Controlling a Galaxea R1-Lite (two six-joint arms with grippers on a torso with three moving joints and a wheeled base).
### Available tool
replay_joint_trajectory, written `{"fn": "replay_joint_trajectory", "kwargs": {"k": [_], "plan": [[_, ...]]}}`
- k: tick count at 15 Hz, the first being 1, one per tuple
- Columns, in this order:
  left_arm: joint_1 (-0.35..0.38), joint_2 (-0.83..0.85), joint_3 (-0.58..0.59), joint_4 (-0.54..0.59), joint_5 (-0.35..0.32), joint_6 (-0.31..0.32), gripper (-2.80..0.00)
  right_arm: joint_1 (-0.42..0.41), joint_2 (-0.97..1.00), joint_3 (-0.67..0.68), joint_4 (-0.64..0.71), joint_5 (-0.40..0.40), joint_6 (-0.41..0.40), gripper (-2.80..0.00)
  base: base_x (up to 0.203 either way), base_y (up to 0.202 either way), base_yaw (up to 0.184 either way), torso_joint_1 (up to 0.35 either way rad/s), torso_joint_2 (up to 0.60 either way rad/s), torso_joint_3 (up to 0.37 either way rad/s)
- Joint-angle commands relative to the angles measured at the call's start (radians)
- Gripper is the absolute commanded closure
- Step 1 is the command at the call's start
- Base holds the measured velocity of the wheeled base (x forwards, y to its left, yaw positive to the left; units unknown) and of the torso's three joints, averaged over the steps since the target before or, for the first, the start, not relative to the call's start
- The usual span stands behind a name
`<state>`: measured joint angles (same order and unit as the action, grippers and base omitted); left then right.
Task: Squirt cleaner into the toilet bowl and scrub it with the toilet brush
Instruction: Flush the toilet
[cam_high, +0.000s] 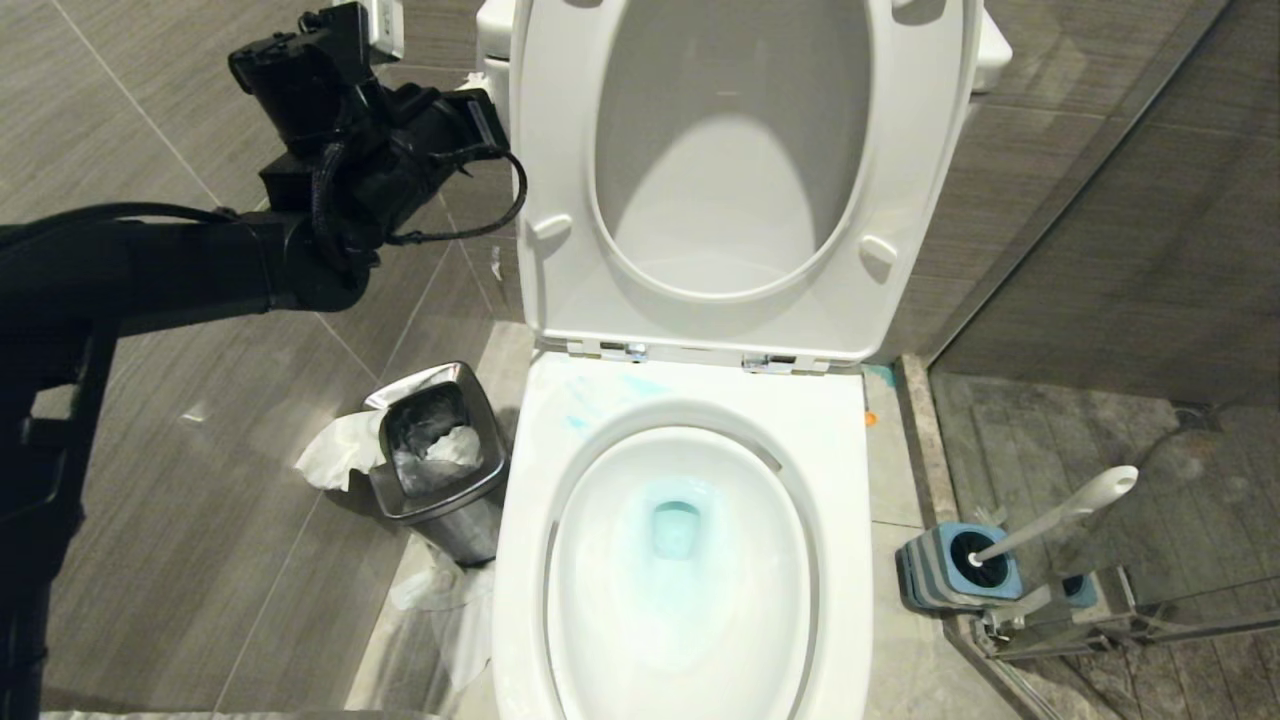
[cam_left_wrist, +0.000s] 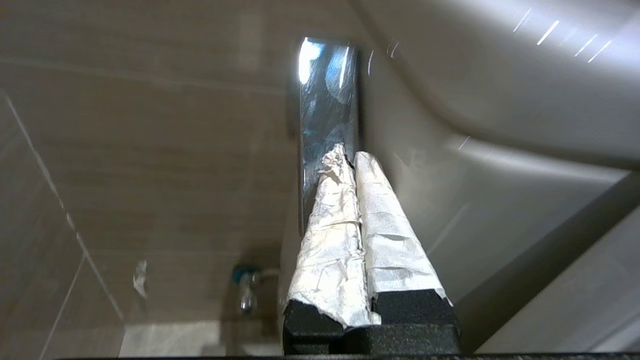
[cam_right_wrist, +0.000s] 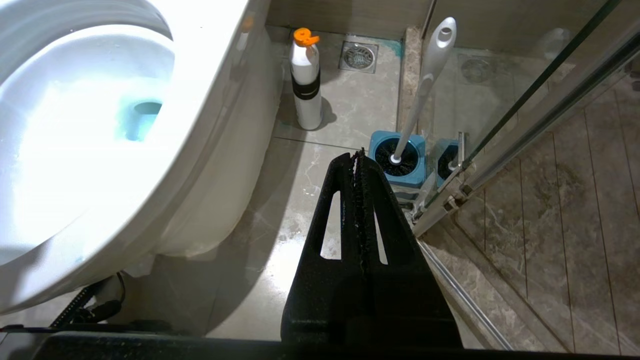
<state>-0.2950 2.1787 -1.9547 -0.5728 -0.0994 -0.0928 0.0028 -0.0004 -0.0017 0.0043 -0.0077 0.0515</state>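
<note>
Two pincers (cam_left_wrist: 348, 160) (cam_right_wrist: 359, 157), one toilet brush (cam_right_wrist: 425, 85)

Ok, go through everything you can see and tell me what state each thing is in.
Toilet seat and lid: both raised.
Toilet bowl: water tinted blue, blue smears on back rim.
Toilet brush: standing in its holder, untouched.
Waste bin: open, stuffed with paper.
Bottle: upright on the floor, capped.
Left end effector: shut, tips at the chrome flush lever.
Right end effector: shut, empty.

The matte black left arm (cam_high: 150, 270) is trailing looped black cables. Crinkled silver-white tape is wrapping the left gripper (cam_left_wrist: 352, 157) fingers (cam_left_wrist: 332, 235); the right gripper (cam_right_wrist: 359, 160) is showing bare black slotted fingers (cam_right_wrist: 330, 220).
</note>
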Motion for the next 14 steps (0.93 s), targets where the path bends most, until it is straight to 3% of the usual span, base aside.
{"fn": "replay_joint_trajectory", "kwargs": {"k": [1, 14], "plan": [[-0.001, 0.015, -0.001, -0.007, -0.002, 0.001, 0.00, 0.000, 0.000, 0.000, 0.000, 0.000, 0.001, 0.00, 0.000, 0.000, 0.000, 0.000, 0.00, 0.000], [0.002, 0.008, -0.001, -0.009, -0.005, -0.001, 0.00, 0.000, 0.000, 0.000, 0.000, 0.000, 0.001, 0.00, 0.000, 0.000, 0.000, 0.000, 0.00, 0.000]]}}
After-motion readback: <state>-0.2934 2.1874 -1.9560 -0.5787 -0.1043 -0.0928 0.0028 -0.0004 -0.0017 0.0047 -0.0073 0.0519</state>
